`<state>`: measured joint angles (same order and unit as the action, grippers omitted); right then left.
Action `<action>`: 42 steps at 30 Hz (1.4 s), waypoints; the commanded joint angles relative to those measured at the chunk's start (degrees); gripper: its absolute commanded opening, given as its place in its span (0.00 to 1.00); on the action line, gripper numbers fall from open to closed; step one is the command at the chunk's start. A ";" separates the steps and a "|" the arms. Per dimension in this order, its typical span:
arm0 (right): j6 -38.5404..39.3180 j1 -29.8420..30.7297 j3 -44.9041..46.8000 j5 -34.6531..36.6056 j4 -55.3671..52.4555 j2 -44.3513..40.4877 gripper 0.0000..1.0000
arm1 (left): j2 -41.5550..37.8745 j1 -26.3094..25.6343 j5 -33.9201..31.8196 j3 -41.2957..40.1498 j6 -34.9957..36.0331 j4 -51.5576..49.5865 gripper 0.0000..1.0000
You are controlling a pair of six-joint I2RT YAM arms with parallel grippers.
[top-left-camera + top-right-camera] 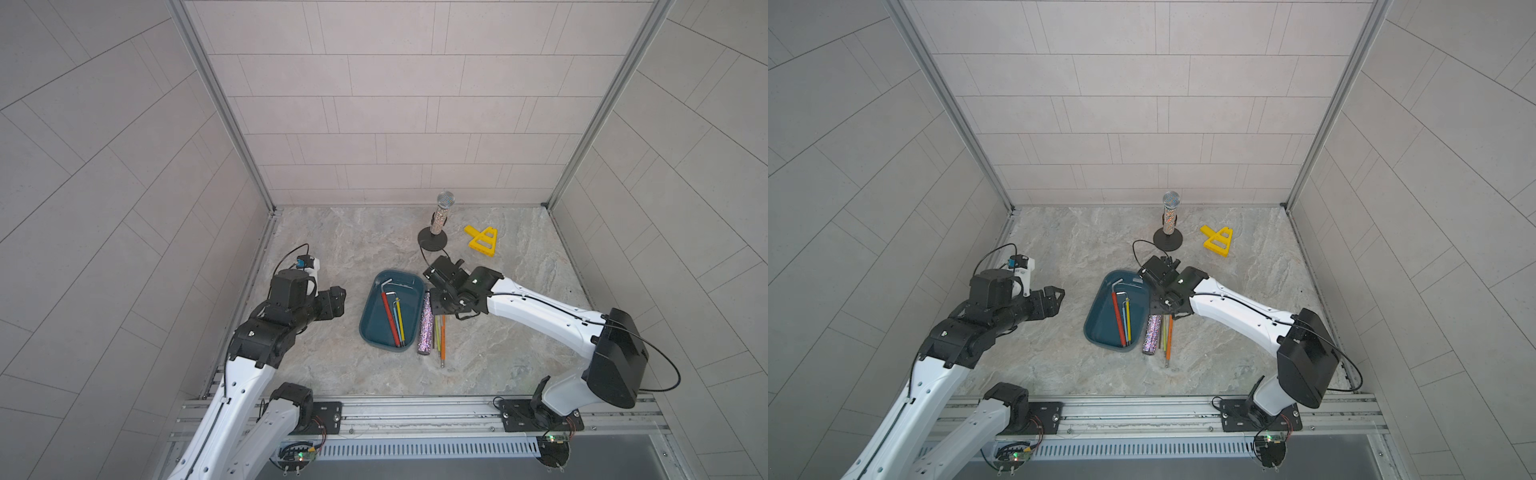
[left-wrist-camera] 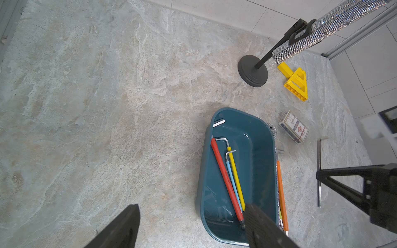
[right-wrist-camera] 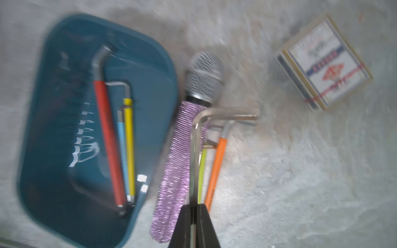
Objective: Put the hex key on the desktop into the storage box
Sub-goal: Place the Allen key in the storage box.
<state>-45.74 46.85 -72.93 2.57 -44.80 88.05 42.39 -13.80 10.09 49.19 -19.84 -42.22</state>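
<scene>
Jaws of the right gripper [image 3: 194, 211] are pinching a bare steel hex key [image 3: 196, 137], holding it above the glittery microphone [image 3: 174, 169] that is lying just beside the storage box [image 3: 36, 133]. Red, blue and yellow keys are lying in that box. Left gripper [image 2: 189, 225] jaws are standing spread over the bench [image 2: 107, 107].

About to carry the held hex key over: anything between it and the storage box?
Yes. The glittery purple microphone lies flat beside the storage box, between it and the bare silver hex key clamped in the right end effector. Probably carry the key over it.
</scene>
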 commanded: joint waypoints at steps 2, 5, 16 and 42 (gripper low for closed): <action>3.81 2.27 -8.38 -1.92 -1.61 7.00 0.00 | -0.81 0.41 -0.25 -0.47 0.66 0.69 0.83; 3.34 3.37 -13.01 -4.25 -2.03 12.45 0.00 | -0.92 0.41 -0.43 -0.46 0.68 0.60 0.84; -0.02 4.32 -17.37 -6.15 -2.46 24.30 0.00 | -0.93 0.45 -0.42 -0.45 0.75 0.56 0.84; -0.08 1.13 -20.68 -7.92 -4.94 30.59 0.26 | -0.85 0.48 -0.35 -0.49 0.76 0.56 0.84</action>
<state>-46.11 47.90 -92.79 -6.46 -47.88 119.79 42.04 -13.61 10.04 49.19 -19.84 -42.22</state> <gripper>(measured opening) 0.259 0.834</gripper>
